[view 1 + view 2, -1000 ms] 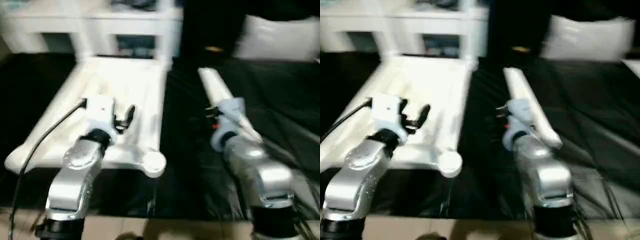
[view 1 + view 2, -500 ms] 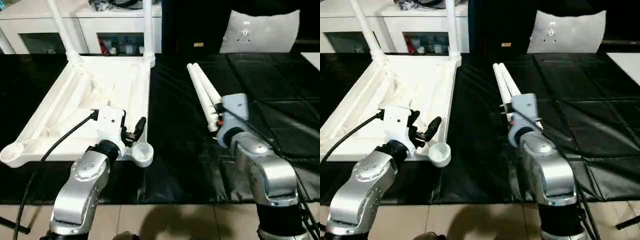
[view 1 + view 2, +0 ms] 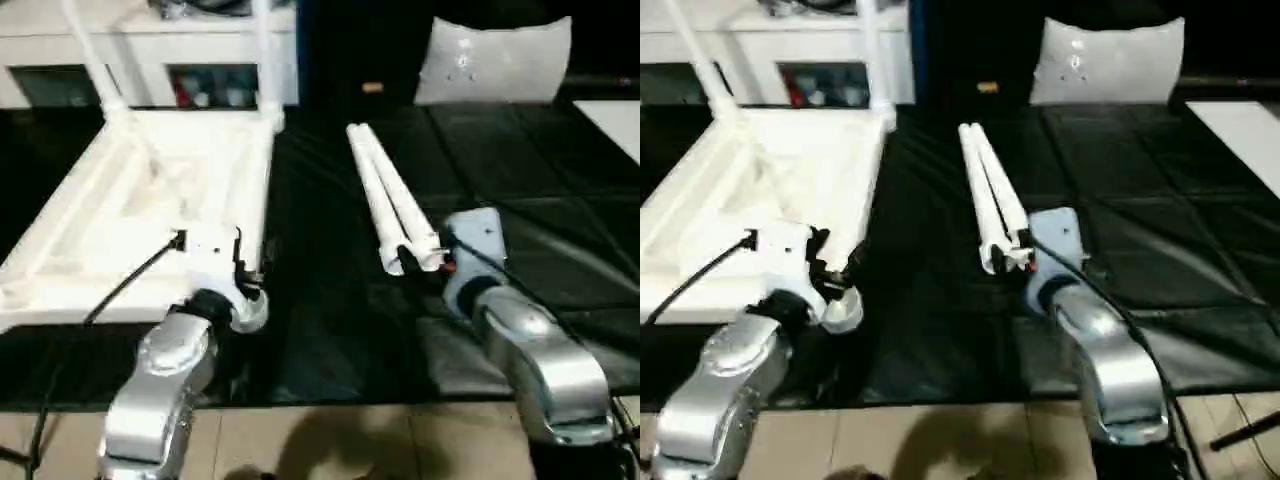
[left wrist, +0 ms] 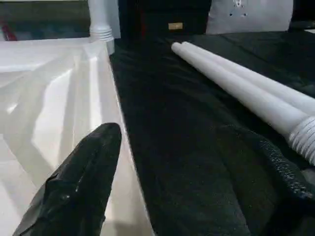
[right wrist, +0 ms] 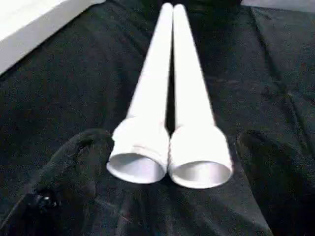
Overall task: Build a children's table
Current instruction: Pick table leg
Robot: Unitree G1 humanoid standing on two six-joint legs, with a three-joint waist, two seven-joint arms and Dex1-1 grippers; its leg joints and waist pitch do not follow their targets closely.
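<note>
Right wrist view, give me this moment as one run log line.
right gripper: open, fingers either side of two loose legs' wide ends | legs: side by side on black mat | left gripper: open, at tabletop edge

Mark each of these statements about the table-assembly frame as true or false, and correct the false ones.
1. Two loose legs lie side by side on the black mat. True.
2. The right gripper is shut on one leg. False: its fingers stand open on either side of the wide ends of both legs, gripping neither.
3. The tabletop lies with its ribbed underside up. True.
4. All four corner sockets already hold legs. False: two upright legs stand in the far corners, while the near corner socket is empty.
5. The left gripper holds a leg. False: it is open and empty, at the tabletop's near right edge.
</note>
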